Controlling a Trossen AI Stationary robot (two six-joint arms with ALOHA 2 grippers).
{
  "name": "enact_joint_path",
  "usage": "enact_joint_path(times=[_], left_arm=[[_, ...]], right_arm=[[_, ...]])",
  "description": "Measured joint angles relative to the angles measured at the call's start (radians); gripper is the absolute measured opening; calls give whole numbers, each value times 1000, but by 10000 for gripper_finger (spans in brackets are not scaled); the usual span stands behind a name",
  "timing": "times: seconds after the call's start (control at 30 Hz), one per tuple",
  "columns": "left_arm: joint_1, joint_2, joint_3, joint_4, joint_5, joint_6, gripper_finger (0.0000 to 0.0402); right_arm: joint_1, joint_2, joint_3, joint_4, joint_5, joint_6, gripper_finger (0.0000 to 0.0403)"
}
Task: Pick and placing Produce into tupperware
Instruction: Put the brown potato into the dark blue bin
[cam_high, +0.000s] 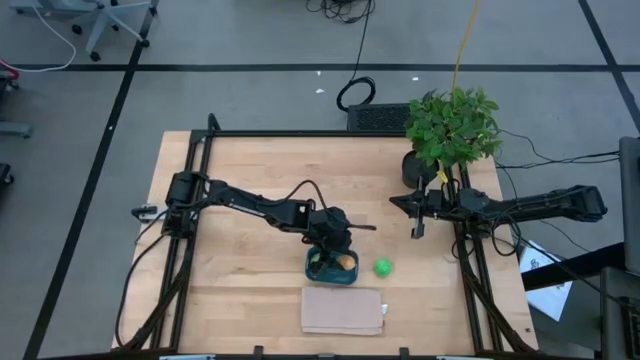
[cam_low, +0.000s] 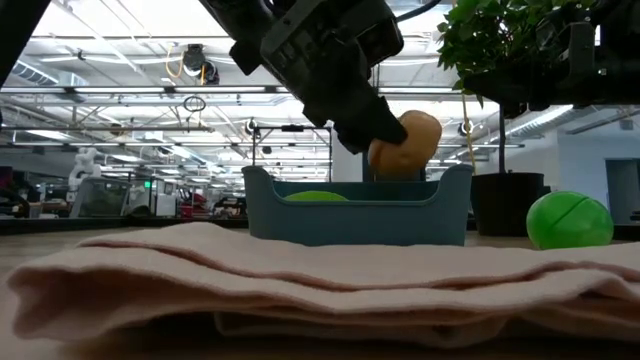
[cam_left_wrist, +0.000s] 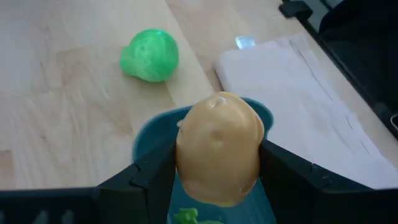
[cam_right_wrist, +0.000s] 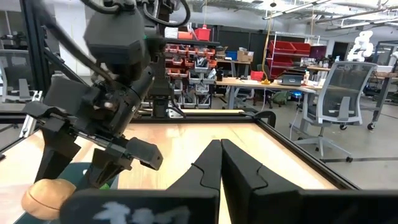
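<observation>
Produce, three pieces in all: one yellow-orange piece (cam_left_wrist: 219, 149) is being gripped between the fingers of the left gripper (cam_high: 338, 255), hanging just above the tupperware (cam_low: 357, 212) at about rim height in the low view; one lime-green piece (cam_low: 315, 197) is lying inside the tupperware, only its top showing over the wall; one bright green ball (cam_high: 382, 267) is sitting on the bare table (cam_high: 250, 190) just beside the container, on the side toward the right arm, not touching it. Tupperware, one: teal-blue, shallow, standing on the table directly behind the cloth (cam_high: 342, 310). Cloth, one: tan, folded flat, lying at the table's front edge, close to the container. Potted plant (cam_high: 452, 125), one: leafy, standing at the far corner on the right arm's side. Arms, two: the left is reaching across to the middle of the table over the container; the right gripper (cam_high: 417, 230) is waiting near the plant, well apart from the produce, its fingers pressed together and holding nothing.
</observation>
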Motion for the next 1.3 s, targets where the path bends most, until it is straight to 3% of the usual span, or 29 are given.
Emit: enact_joint_path(times=[0.47,0.7,0.9,1.2,1.3], left_arm=[[-66,0,0,-83,-276,122,209],[-109,0,0,-64,-353,150,209],[-104,0,1,-20,-361,121,209],[-142,0,51,-44,-390,161,209],[-163,19,80,-82,-445,199,209]], right_arm=[[0,0,0,3,0,-3,0],[0,0,0,12,0,-7,0],[0,0,0,16,0,-7,0],[0,0,0,15,0,-7,0],[0,0,0,15,0,-6,0]])
